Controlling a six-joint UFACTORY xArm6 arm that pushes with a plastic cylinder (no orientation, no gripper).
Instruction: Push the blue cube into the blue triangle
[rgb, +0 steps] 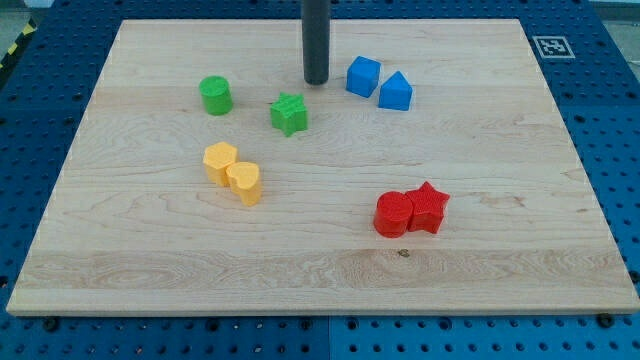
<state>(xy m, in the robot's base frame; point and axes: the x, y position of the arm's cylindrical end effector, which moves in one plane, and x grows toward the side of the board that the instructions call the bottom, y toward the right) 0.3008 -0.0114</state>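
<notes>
Camera view: upright rod, my tip (316, 82) just left of blue cube (363, 76), no jaws.

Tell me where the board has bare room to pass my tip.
Free: the strip along the view's bottom below the red pair, the view's right side beyond the blue triangle, and the middle between the yellow pair and the reds. Crowded: my tip sits between the green star and blue cube.

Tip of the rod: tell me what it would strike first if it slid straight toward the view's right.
My tip would most likely meet the blue cube first, with the blue triangle just beyond it. Depth is hard to judge, so it might clip only the cube's near edge.
</notes>
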